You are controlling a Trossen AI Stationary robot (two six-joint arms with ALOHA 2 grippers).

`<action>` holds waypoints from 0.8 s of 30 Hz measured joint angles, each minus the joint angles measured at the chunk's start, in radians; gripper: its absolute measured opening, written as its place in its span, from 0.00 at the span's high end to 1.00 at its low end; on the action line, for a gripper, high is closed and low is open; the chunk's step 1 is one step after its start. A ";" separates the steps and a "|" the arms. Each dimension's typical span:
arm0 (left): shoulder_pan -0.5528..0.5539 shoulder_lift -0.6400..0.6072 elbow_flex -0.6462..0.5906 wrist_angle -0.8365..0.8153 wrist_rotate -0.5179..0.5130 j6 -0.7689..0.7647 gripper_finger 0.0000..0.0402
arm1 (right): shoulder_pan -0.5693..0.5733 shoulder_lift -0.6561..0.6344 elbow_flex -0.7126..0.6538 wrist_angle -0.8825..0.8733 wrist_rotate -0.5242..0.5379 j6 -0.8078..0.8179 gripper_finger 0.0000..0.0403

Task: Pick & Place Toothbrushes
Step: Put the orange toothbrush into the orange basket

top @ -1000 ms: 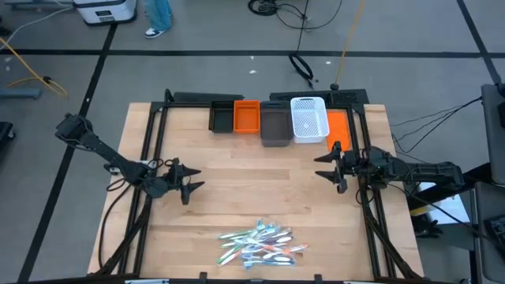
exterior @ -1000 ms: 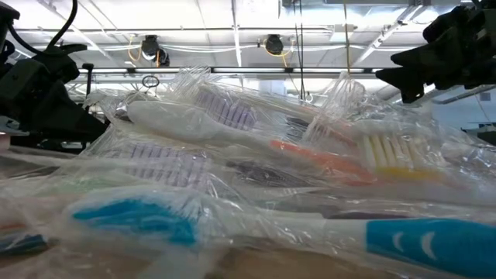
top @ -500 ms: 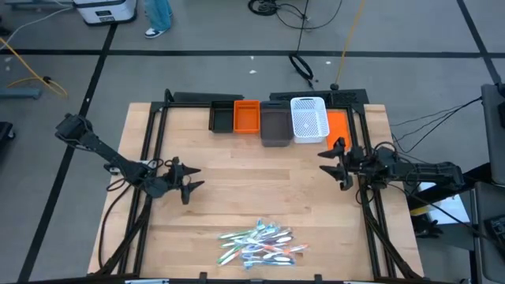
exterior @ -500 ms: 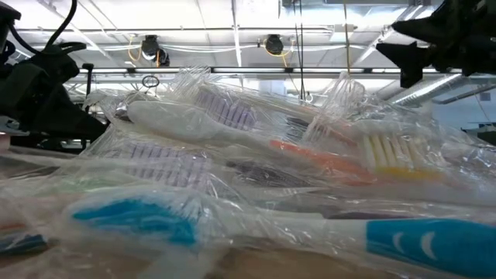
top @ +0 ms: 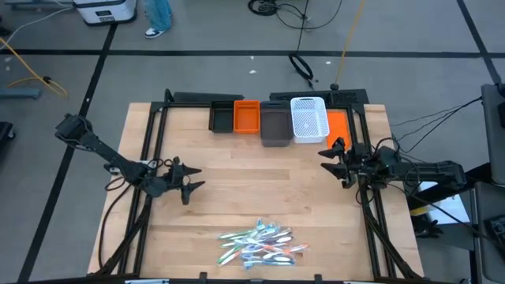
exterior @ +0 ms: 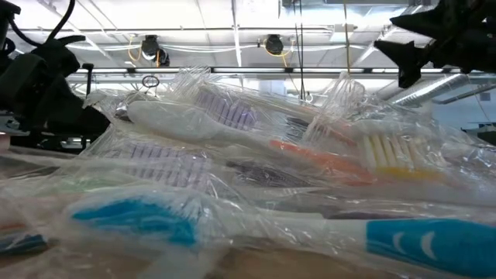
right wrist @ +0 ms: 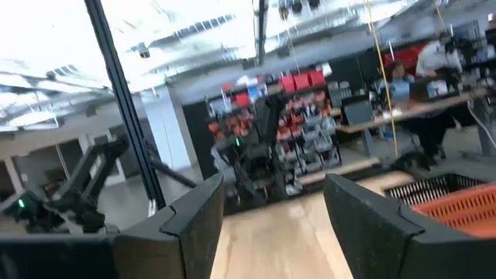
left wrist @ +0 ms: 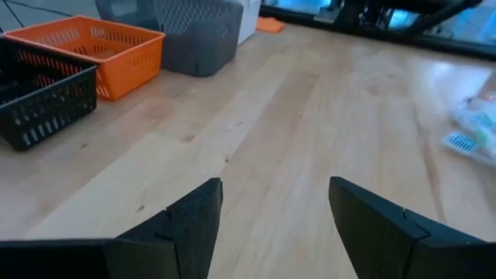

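The toothbrushes [top: 260,243] lie in a loose pile near the table's near edge, each in a clear wrapper; in the low view they fill the foreground [exterior: 232,155]. My left gripper [top: 189,183] hovers open over the table's left part, well apart from the pile, which shows far off in its wrist view [left wrist: 474,128]. My right gripper [top: 335,162] stands open at the table's right side, raised and tilted up, with nothing between its fingers [right wrist: 271,209].
A row of bins stands at the far edge: a black one [top: 222,117], an orange one [top: 246,116], a grey one [top: 275,126] and a white one [top: 308,120], with a flat orange sheet beside them. Bare wood lies between the bins and the pile.
My right gripper has risen a little and tipped its fingers upward, rolling slightly, and stays open. The toothbrushes have not moved.
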 joint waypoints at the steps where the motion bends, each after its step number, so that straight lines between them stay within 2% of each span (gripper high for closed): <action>1: 0.000 0.000 0.000 0.016 0.000 -0.010 0.40 | 0.000 0.027 0.020 -0.002 0.000 -0.004 0.47; 9: 0.000 0.000 0.000 0.114 -0.008 -0.033 0.40 | 0.000 0.367 0.211 -0.012 0.005 -0.078 0.53; 12: 0.000 0.000 0.000 0.108 -0.116 -0.021 0.40 | 0.001 0.508 0.255 -0.005 0.001 -0.075 0.55; 14: 0.001 0.000 0.000 0.105 -0.133 0.006 0.40 | 0.011 0.597 0.296 0.009 0.000 -0.075 0.57; 24: 0.045 0.000 0.000 0.174 -0.154 0.014 0.40 | 0.217 1.004 0.544 -0.055 -0.003 -0.092 0.59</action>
